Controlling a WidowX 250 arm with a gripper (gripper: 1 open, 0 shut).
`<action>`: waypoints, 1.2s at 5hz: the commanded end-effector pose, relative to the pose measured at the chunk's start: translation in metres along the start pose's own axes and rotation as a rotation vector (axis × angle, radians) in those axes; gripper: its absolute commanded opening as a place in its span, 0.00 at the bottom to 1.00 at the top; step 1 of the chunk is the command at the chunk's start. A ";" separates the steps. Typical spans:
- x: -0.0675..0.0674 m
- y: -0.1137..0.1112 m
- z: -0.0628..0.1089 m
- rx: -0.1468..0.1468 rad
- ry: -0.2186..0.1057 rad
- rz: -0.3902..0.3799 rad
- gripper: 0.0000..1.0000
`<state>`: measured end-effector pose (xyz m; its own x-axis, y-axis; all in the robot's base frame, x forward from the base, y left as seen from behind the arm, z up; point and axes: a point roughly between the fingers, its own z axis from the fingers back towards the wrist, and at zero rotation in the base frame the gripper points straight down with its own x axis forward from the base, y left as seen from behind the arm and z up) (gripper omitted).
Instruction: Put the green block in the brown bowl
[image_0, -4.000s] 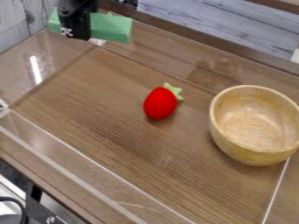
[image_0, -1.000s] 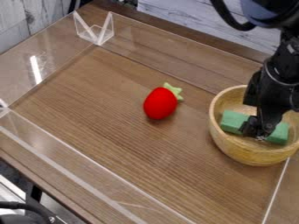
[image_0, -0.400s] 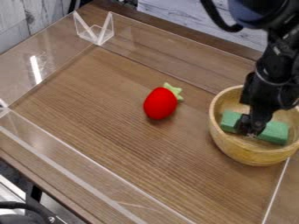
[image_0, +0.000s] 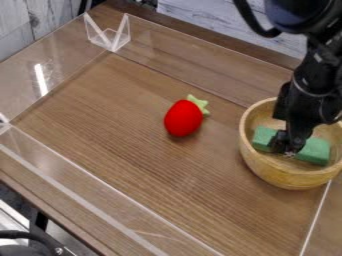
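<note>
The green block (image_0: 317, 151) lies inside the brown bowl (image_0: 269, 169) at the right of the table, its left end (image_0: 267, 136) showing beside the arm. My black gripper (image_0: 290, 146) reaches down into the bowl over the middle of the block. Its jaws stand open around the block, and the fingertips are partly hidden against it. I cannot tell whether they still touch the block.
A red strawberry toy (image_0: 185, 116) lies on the wooden table left of the bowl. Clear acrylic walls (image_0: 54, 150) fence the table, with a clear bracket (image_0: 107, 33) at the back left.
The arm has shifted slightly left and the block has settled a little inside the bowl since a second ago. In the earliest frame the gripper held the block at the back left.
</note>
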<state>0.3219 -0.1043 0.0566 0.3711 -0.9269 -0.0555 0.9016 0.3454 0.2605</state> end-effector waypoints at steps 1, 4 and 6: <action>-0.001 0.008 0.003 0.032 -0.041 -0.008 0.00; -0.006 0.018 0.011 0.063 -0.059 -0.055 1.00; -0.011 0.026 0.003 0.079 -0.077 -0.105 1.00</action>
<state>0.3354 -0.0845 0.0516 0.2542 -0.9662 -0.0419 0.9278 0.2314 0.2928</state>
